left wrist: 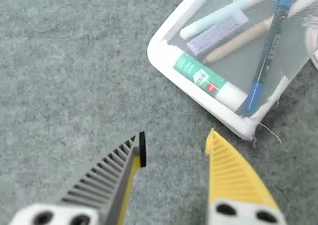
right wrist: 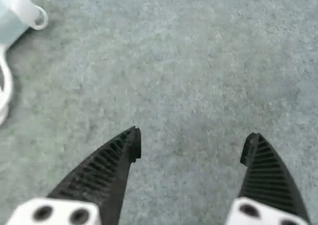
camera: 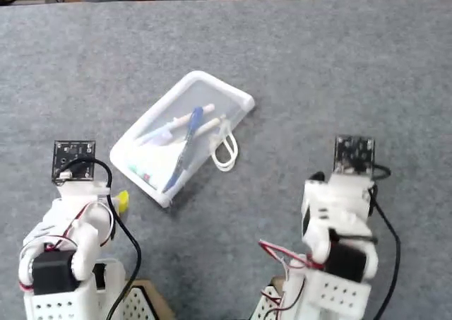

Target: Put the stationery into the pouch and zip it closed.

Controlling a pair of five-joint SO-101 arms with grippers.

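The mesh pouch point(camera: 208, 94) lies mid-bench with a blue pen point(left wrist: 271, 41) and a glue stick point(left wrist: 208, 81) inside. The left tool point(left wrist: 174, 145) gapes wide beside its corner. The right tool point(right wrist: 194, 145) gapes wide over bare bench point(right wrist: 198, 61).

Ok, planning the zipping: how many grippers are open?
2. The left gripper is open by the pouch corner; the right gripper is open over the table, beyond the pouch's white loop.

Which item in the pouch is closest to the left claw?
The white glue stick with the green label, lying along the pouch edge facing the left claw; the pens lie farther in.
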